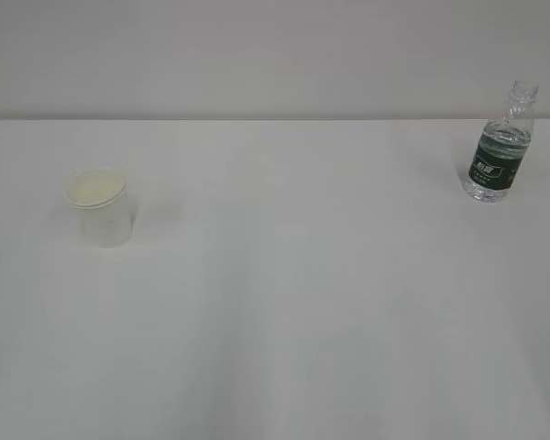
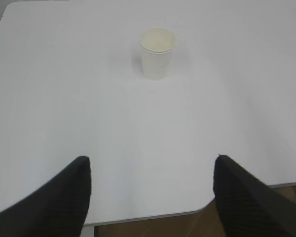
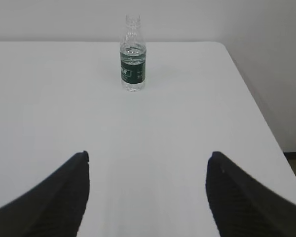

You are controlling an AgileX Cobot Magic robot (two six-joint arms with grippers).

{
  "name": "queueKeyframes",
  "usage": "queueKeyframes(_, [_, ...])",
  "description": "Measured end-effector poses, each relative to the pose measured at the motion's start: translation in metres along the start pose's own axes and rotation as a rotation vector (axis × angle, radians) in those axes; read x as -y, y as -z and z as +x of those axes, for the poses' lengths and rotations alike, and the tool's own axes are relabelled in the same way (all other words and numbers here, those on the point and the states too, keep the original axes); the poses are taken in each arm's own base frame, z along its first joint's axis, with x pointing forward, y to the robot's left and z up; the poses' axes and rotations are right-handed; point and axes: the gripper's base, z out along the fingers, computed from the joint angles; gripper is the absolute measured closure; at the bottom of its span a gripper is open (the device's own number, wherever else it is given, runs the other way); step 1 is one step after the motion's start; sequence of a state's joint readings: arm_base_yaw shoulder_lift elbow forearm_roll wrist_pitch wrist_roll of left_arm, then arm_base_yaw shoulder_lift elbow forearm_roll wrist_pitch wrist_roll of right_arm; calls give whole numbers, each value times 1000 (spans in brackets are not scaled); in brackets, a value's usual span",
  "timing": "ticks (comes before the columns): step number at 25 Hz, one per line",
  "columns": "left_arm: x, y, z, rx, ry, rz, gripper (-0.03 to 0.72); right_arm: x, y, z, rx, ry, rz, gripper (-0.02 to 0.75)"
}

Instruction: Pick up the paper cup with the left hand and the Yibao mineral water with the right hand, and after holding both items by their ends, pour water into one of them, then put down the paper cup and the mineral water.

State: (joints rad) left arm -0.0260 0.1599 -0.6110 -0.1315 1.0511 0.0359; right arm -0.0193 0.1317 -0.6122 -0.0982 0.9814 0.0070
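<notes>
The white paper cup (image 1: 101, 207) stands upright on the left of the white table, its cream inside showing; the left wrist view has the paper cup (image 2: 157, 53) well ahead of my left gripper (image 2: 151, 163). That gripper is open with nothing between its black fingers. The Yibao mineral water (image 1: 500, 145), a clear bottle with a dark green label and no cap, stands upright at the far right. In the right wrist view the bottle (image 3: 133, 54) is far ahead of my right gripper (image 3: 148, 157), which is open and empty. Neither arm shows in the exterior view.
The white table (image 1: 284, 302) spreads wide between cup and bottle. Its near edge (image 2: 153, 215) lies under the left gripper, with brown floor below. The table's right edge (image 3: 259, 106) runs close to the bottle's side, and a pale wall stands behind.
</notes>
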Motion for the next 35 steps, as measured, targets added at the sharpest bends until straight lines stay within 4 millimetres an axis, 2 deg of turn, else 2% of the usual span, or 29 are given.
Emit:
queueKeyframes(19, [1, 1, 0, -3, -29, 57, 143, -3, -5, -3, 61, 14, -23, 178])
queueKeyframes(28, [1, 1, -1, 8, -28, 58, 143, -5, -24, 10, 53, 21, -27, 178])
queueKeyframes(35, [1, 1, -2, 21, -28, 57, 144, -6, -33, 6, 111, 25, -29, 178])
